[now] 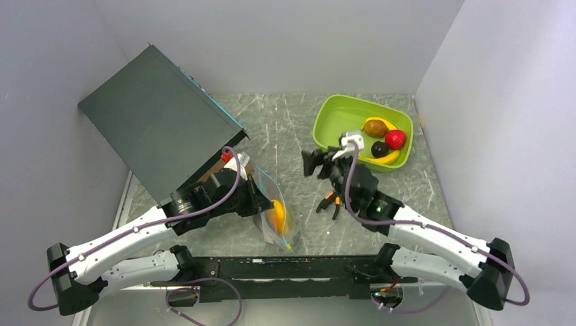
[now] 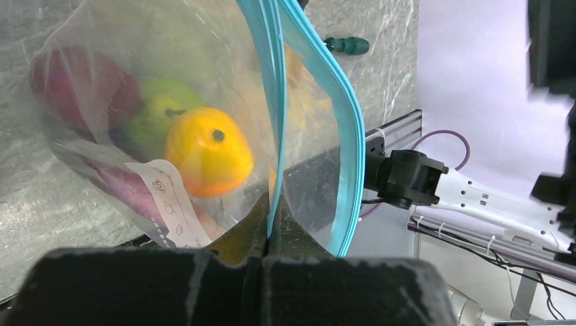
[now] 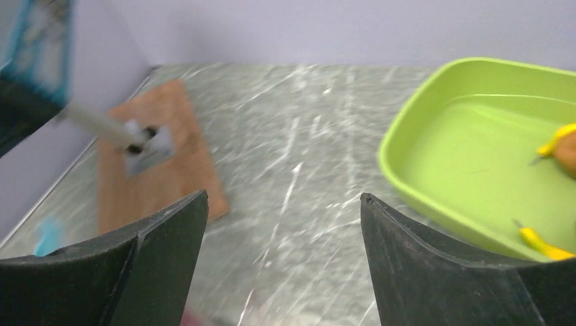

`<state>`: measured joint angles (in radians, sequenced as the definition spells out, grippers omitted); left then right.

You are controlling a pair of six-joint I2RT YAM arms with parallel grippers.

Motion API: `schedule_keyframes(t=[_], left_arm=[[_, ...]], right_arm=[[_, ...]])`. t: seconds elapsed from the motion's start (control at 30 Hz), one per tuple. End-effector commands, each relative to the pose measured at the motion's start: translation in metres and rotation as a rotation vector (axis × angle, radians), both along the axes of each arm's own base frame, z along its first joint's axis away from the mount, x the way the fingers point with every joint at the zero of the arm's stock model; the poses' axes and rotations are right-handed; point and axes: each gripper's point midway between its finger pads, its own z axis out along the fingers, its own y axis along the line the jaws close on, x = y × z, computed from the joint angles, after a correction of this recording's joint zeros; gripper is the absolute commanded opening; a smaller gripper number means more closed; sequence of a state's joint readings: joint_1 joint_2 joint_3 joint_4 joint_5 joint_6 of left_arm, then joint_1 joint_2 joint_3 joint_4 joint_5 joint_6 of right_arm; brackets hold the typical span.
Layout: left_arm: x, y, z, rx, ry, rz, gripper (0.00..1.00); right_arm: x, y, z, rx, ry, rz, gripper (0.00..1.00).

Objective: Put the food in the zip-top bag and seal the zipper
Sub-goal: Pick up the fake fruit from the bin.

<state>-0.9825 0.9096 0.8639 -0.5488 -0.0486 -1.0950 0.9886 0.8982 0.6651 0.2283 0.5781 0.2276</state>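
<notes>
— Left claw (image 2: 267, 239) is pinched tight on the bag's rim, right at the zipper, so the mouth hangs open and doesn't flop shut. Right claw (image 3: 282, 200) is spread wide with nothing between its fingers.

— Big things first?

— Dark box (image 1: 156, 115), tilted, at ten o'clock in the top view. Green tray (image 1: 333, 117) at one o'clock. Both arms reach in from six.

— And the bag?

— Bag (image 1: 270, 191) hangs from the left claw just below centre, toward six o'clock, lifted on edge. Its zipper (image 2: 350, 149) shows as two blue-green strips parted, so it is unsealed. I judge it's held this way to give the other arm a gap to drop into.

— What's inside?

— Orange (image 2: 207, 153), apple (image 2: 159, 109) and a purple piece (image 2: 68, 81). Pear (image 1: 374, 127), red fruit (image 1: 395, 139), plum (image 1: 379, 149) and bananas (image 1: 387, 157) lie bunched at the tray's three o'clock end.

— Roughly halfway, then?

— By my count, yes. The right claw sits near centre, between bag and tray. In its own view the tray is at three o'clock, so I'd guess a short reach there comes next.

— Clutter?

— Brown board (image 3: 170, 149) at nine o'clock in that same view. Pliers (image 1: 331, 202) at five o'clock beside the right arm. Screwdriver (image 2: 346, 45) on the table past the bag. None is food, so they belong outside.
</notes>
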Motion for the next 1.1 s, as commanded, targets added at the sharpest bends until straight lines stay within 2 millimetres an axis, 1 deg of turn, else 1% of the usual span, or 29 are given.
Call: schedule_keyframes(t=[0.0,0.03,0.13,0.2,0.3,0.4,0.5,0.53,0.7,0.77,0.8,0.9,1.07], left_arm=[[0.000,-0.007,0.008,-0.047,-0.003,-0.008,0.00],[0.000,-0.007,0.008,-0.046,-0.003,-0.007,0.00],[0.000,-0.007,0.007,-0.041,-0.004,-0.006,0.00],[0.000,-0.007,0.007,-0.038,-0.007,-0.007,0.00],[0.001,-0.007,0.008,-0.034,-0.011,-0.005,0.00],[0.002,-0.007,0.009,-0.041,-0.018,-0.003,0.00],[0.003,-0.009,0.008,-0.046,-0.019,-0.002,0.00],[0.003,-0.009,0.006,-0.040,-0.016,-0.003,0.00],[0.005,-0.014,0.001,-0.028,-0.008,-0.006,0.00],[0.005,-0.016,0.000,-0.029,0.000,-0.012,0.00],[0.005,-0.017,-0.001,-0.029,0.005,-0.015,0.00],[0.004,-0.020,-0.005,-0.024,0.017,-0.024,0.00],[0.005,-0.022,-0.006,-0.011,0.024,-0.021,0.00]], right_arm=[[0.049,-0.035,0.022,0.099,0.064,-0.186,0.84],[0.062,-0.045,0.023,0.113,0.079,-0.238,0.84],[0.096,-0.073,0.011,0.110,0.173,-0.388,0.84],[0.115,-0.092,0.000,0.115,0.232,-0.468,0.84],[0.140,-0.127,-0.018,0.141,0.293,-0.601,0.86],[0.158,-0.166,-0.041,0.147,0.339,-0.733,0.89],[0.169,-0.198,-0.064,0.135,0.406,-0.844,0.93],[0.173,-0.205,-0.075,0.117,0.435,-0.865,0.94],[0.184,-0.237,-0.117,0.088,0.523,-0.946,0.99],[0.190,-0.245,-0.130,0.074,0.549,-0.957,0.99],[0.192,-0.252,-0.137,0.067,0.572,-0.972,0.99],[0.194,-0.264,-0.153,0.049,0.620,-1.005,0.99],[0.195,-0.278,-0.188,0.066,0.686,-1.024,0.99]])
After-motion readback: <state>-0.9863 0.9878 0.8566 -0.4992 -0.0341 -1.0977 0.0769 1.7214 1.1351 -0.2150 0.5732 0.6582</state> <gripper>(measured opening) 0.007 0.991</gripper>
